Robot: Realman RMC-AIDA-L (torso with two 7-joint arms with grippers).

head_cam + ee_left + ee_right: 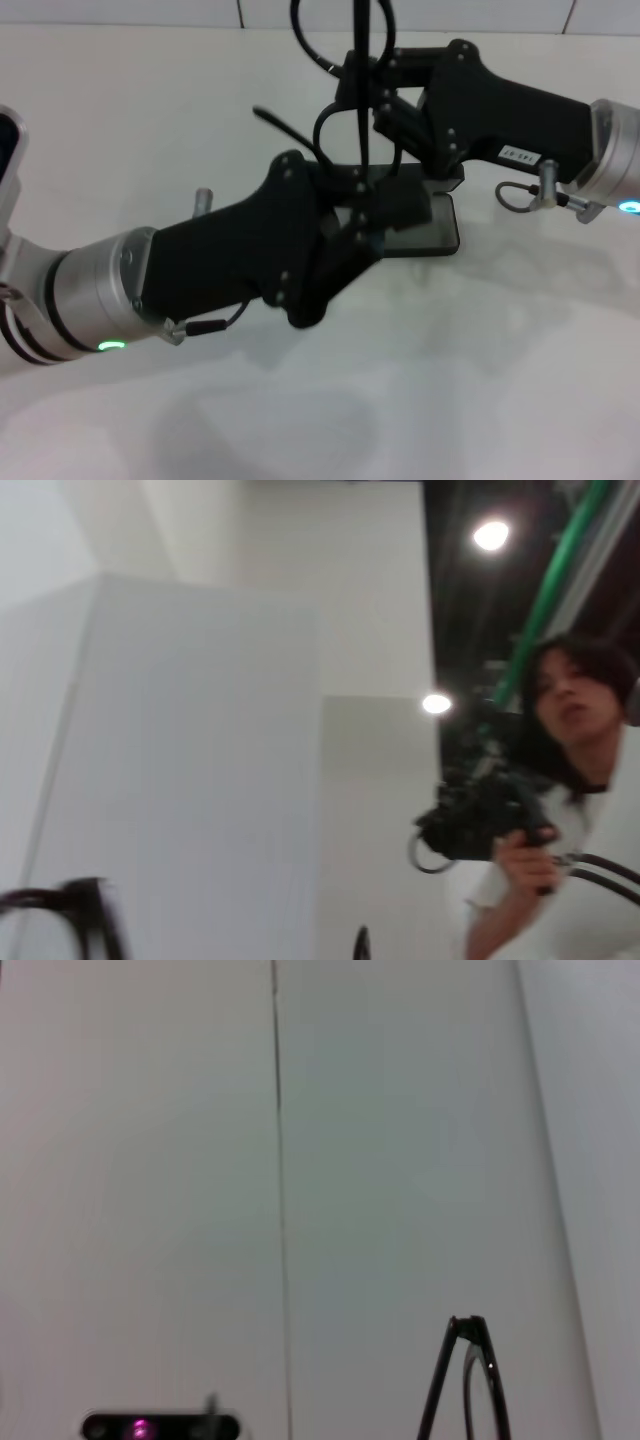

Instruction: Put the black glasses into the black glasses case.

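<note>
My left gripper point(372, 222) and right gripper point(385, 112) meet over the black glasses case point(432, 228), both seemingly grasping the black glasses point(345, 120) above the white table point(450, 380).

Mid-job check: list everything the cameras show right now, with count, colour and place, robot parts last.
black glasses: one pair, thin black frame, raised above the case between the two grippers; a frame part also shows in the right wrist view.
black glasses case: one, black, lying on the table at centre, partly hidden by the grippers.
table: one, white, under everything.
person: one, white top, holding a black device, in the left wrist view only.
left gripper: one, black, over the case.
right gripper: one, black, above the case's far side, beside the glasses.
</note>
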